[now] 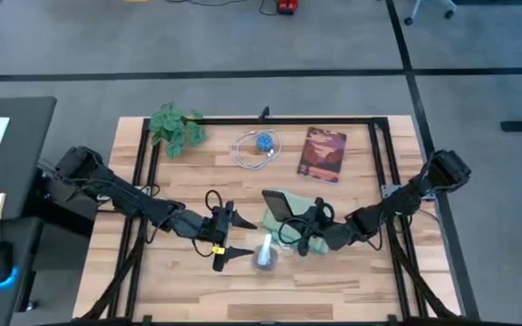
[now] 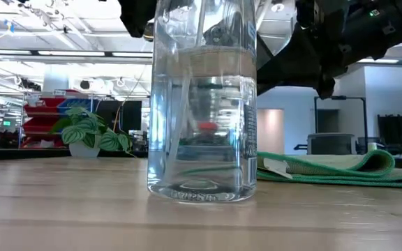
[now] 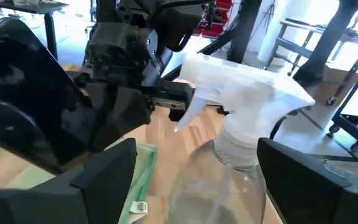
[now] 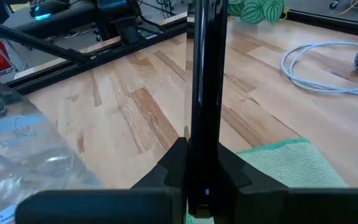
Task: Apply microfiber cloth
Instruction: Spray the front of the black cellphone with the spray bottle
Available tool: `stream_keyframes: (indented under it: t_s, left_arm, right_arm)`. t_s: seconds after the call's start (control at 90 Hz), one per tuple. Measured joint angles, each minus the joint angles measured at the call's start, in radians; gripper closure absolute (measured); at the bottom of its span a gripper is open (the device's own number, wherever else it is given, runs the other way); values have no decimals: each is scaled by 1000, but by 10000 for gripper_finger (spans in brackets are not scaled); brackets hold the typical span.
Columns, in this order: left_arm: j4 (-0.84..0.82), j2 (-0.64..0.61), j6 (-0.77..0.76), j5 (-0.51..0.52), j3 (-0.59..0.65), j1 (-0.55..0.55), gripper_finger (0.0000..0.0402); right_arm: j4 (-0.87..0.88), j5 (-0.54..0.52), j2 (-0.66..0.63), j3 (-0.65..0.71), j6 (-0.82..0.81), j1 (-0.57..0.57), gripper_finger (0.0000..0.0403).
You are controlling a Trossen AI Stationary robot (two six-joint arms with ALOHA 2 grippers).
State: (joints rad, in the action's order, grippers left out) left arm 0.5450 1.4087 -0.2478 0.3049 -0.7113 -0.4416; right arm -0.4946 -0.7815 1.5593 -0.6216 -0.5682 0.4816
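Note:
A clear spray bottle (image 1: 265, 255) with a white trigger head (image 3: 241, 93) stands near the table's front edge. My left gripper (image 1: 234, 237) is open at the bottle's left side, one finger (image 3: 92, 180) on each side of the bottle's shoulder; I cannot tell if they touch it. My right gripper (image 1: 302, 226) is shut on a black phone (image 1: 277, 204), which is tilted up above the pale green microfiber cloth (image 1: 299, 217). The cloth lies flat on the table to the bottle's right (image 2: 333, 171). My right gripper pinches the phone's lower end (image 4: 204, 146) between its two fingers, coming from the table's right at a low slant. The phone is seen edge-on, rising away from the fingers. It appears lifted over the cloth (image 4: 284, 165); its far end is up and to the left of the gripper.
A leafy plant (image 1: 178, 127) stands at the far left. A white cable coil with a blue object (image 1: 256, 148) and a dark red book (image 1: 323, 154) lie at the back. Black frame rails (image 1: 383, 163) run along the table's sides.

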Motion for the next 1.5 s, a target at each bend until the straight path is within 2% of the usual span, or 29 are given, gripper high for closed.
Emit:
stream_keyframes:
  t_s: [0.167,0.378,0.567,0.744,1.033,1.289,1.5]
  left_arm:
    - [18,0,21,0,0,-21,88]
    - [44,1,85,74,0,-71,88]
    - [136,97,193,115,-7,-97,88]
    - [147,158,203,187,-61,-97,88]
    - [78,199,220,191,-139,-79,88]
    - [57,198,180,189,-145,-62,89]
    - [42,199,132,177,-144,-51,89]
  right_arm:
    - [0,0,0,0,0,0,382]
    - [0,0,0,0,0,0,374]
    - [0,0,0,0,0,0,373]
    - [1,2,0,0,0,0,372]
    - [3,6,0,0,1,0,372]
    - [1,21,0,0,8,0,372]
    - [-164,-53,0,0,158,11,380]
